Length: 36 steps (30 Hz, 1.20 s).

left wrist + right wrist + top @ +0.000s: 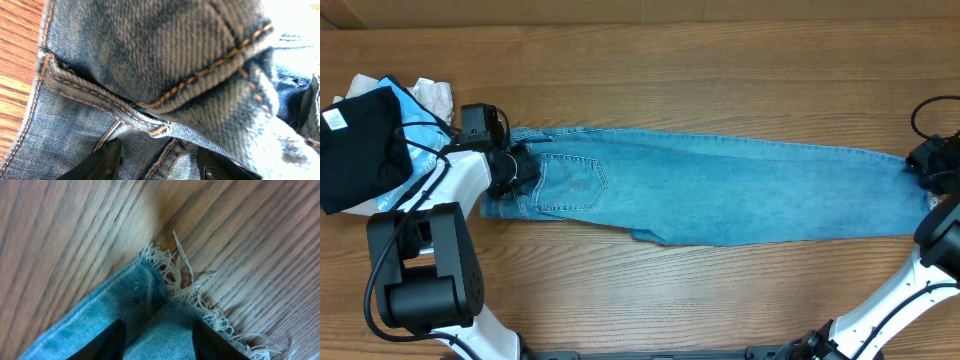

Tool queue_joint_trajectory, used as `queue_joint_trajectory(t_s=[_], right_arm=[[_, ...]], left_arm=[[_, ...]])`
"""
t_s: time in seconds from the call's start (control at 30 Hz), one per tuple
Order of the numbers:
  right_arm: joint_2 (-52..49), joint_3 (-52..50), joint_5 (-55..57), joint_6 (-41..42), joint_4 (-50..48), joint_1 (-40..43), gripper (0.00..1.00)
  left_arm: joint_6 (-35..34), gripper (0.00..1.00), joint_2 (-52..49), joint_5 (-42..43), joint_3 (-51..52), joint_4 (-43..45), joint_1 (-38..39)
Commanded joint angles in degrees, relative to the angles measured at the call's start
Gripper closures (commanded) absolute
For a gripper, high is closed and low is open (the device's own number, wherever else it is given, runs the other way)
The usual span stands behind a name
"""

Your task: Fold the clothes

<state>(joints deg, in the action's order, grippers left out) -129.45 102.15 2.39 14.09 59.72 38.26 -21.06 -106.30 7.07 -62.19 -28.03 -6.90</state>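
The light-blue jeans (720, 200) lie stretched flat across the table, with the waistband and a stitched back pocket (570, 183) at the left and the hems at the right. My left gripper (515, 168) is at the waistband. In the left wrist view its fingers (155, 165) are part open around seamed denim (150, 60). My right gripper (923, 165) is at the far right hem. In the right wrist view its fingers (157, 340) are closing on the leg end just behind the frayed hem (200, 300).
A black garment with a white tag (360, 145) lies at the far left on top of a bright cyan cloth (420, 140) and a pale beige cloth (435, 95). The wooden table (670, 290) shows in front of and behind the jeans. Both arm bases stand at the front edge.
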Motion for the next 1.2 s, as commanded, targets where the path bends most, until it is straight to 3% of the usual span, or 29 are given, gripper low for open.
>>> queue_joint_trajectory(t_s=[0.0, 0.23, 0.33, 0.47, 0.6, 1.17], right_arm=[[-0.55, -0.26, 0.55, 0.94, -0.35, 0.22, 0.57], [-0.57, -1.42, 0.57, 0.94, -1.07, 0.22, 0.59], [-0.57, -2.73, 0.57, 0.94, -2.01, 0.22, 0.66], [-0.55, -3.10, 0.55, 0.94, -2.21, 0.22, 0.87], [-0.55, -3.04, 0.55, 0.96, -1.95, 0.22, 0.94], [2.05, 10.21, 3.10, 5.75, 9.62, 3.65, 0.96]], left_arm=[[-1.25, 0.46, -2.99, 0.04, 1.44, -1.95, -0.20], [-1.25, 0.46, -2.99, 0.04, 1.44, -1.97, -0.20], [-1.25, 0.46, -2.99, 0.04, 1.44, -2.03, -0.20], [-1.25, 0.46, -2.99, 0.04, 1.44, -2.14, -0.20], [-1.25, 0.45, -2.99, 0.04, 1.44, -2.16, -0.20], [-1.22, 0.44, -2.99, 0.02, 1.44, -2.12, -0.20]])
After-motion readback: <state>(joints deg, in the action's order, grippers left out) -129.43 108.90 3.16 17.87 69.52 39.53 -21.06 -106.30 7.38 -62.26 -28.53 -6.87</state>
